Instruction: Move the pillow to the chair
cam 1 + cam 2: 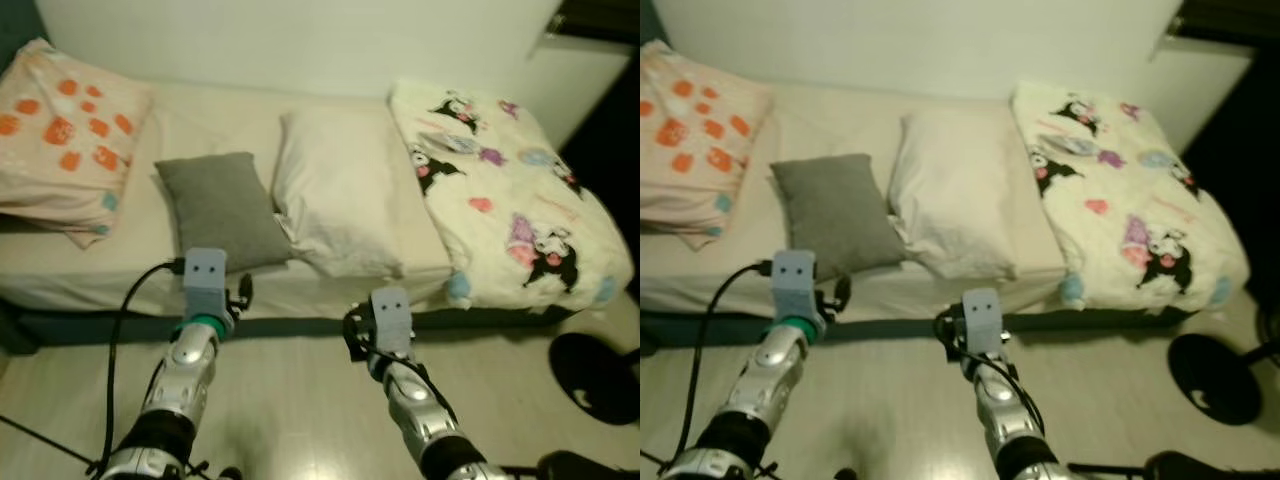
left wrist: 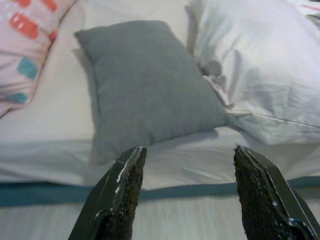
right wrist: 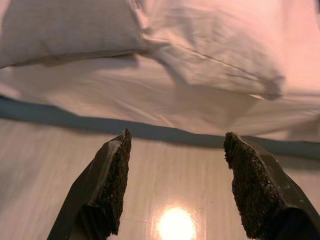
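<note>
A small grey pillow [image 1: 222, 210] lies on the cream bed [image 1: 100, 270], its corner tucked against a larger white pillow [image 1: 340, 190] on its right. My left gripper [image 2: 189, 150] hovers over the floor just short of the bed's edge. It is open and empty and points at the grey pillow [image 2: 150, 85]. My right gripper [image 3: 177, 134] is also open and empty. It hangs over the floor in front of the bed, facing the white pillow [image 3: 215, 45] and the grey pillow's corner [image 3: 65, 30].
A pillow with orange spots [image 1: 65, 130] rests at the bed's left end. A folded cartoon-print blanket [image 1: 510, 180] covers the right end. A black round base [image 1: 595, 375] stands on the pale floor [image 1: 300, 400] at the right. A black cable [image 1: 120, 330] loops beside my left arm.
</note>
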`<state>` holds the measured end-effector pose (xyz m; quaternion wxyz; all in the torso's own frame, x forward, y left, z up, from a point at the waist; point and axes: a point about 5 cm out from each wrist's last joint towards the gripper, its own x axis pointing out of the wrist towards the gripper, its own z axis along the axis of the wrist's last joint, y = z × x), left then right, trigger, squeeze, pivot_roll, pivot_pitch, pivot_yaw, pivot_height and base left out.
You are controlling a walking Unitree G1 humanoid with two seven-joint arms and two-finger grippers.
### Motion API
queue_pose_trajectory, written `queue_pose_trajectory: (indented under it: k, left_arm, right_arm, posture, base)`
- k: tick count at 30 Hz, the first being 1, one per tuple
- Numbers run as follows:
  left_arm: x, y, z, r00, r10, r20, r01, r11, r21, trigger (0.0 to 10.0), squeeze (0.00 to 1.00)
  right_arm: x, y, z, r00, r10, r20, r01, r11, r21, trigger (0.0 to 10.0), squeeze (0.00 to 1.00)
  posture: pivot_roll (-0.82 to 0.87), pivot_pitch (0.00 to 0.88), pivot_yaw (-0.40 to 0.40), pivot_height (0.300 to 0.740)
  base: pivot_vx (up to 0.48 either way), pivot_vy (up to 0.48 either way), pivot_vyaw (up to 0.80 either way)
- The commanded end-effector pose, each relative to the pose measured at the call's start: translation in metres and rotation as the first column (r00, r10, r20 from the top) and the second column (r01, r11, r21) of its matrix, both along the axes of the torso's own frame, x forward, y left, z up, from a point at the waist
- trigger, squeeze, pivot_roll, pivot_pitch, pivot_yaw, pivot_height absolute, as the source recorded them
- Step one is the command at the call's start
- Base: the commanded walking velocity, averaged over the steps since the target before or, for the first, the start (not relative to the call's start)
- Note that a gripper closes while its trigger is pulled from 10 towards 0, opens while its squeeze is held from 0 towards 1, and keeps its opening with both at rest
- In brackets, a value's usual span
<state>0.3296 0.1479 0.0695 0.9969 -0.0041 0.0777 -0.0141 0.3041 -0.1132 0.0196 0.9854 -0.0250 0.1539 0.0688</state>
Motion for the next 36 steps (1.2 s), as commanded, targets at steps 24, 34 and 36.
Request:
queue_pose_trajectory:
  k: [24,34,36]
  left_arm:
    - [-0.0014,-0.0009,-0.0012,1.0,-0.018,-0.021,0.018,1.0,-0.003,10.0,0.0]
    - [-0.0004,-0.0031,-0.0001,0.999,-0.037,-0.023,0.037,0.999,-0.002,10.0,0.0]
    - [-0.0005,-0.003,-0.0003,0.999,-0.039,-0.023,0.038,0.999,-0.002,10.0,0.0]
  right_arm:
    - [-0.0001,-0.0028,-0.0013,1.0,-0.024,-0.014,0.024,0.999,0.022,10.0,0.0]
    - [0.0,-0.0034,-0.0012,0.999,-0.033,-0.013,0.033,0.999,0.028,10.0,0.0]
    - [-0.0002,-0.003,-0.0014,0.999,-0.033,-0.013,0.033,0.999,0.027,10.0,0.0]
  posture:
    - [-0.02,0.012,-0.043,0.74]
    - [-0.01,0.014,-0.042,0.74]
    - [-0.01,0.013,-0.041,0.74]
  base:
    - [0.315,0.0,0.06]
    - [0.317,0.0,0.0]
    - [0.319,0.0,0.0]
